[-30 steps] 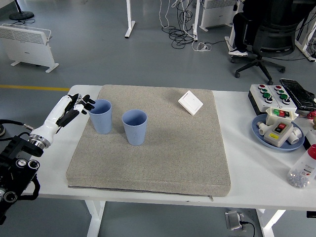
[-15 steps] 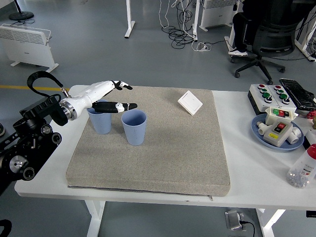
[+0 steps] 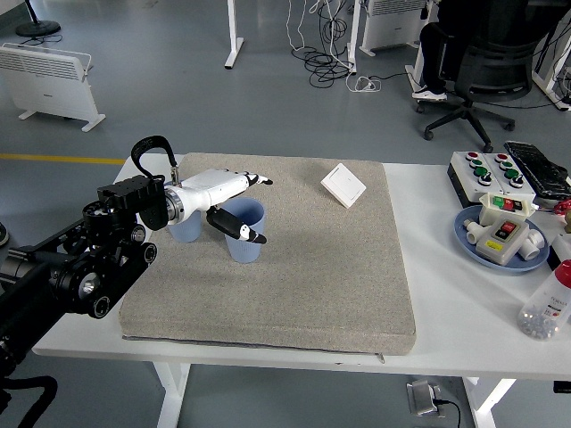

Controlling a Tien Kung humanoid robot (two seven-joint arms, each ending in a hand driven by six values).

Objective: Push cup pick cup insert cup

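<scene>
Fingers spread, the left hand (image 3: 228, 198) hangs over two blue cups (image 3: 244, 230), holding nothing.

No print can be read anywhere. The button boxes (image 3: 484, 169) at the table's right edge show coloured buttons only. Any marking on the bottle (image 3: 549, 303) is too small to read.

A grey floor (image 3: 178, 80) spreads beyond the white counter (image 3: 428, 267), with a yellow line (image 3: 53, 159) at left. A white heater (image 3: 49, 80) stands far left. Cables (image 3: 330, 53) trail near desk legs, and a black office chair (image 3: 486, 71) sits far right.
</scene>
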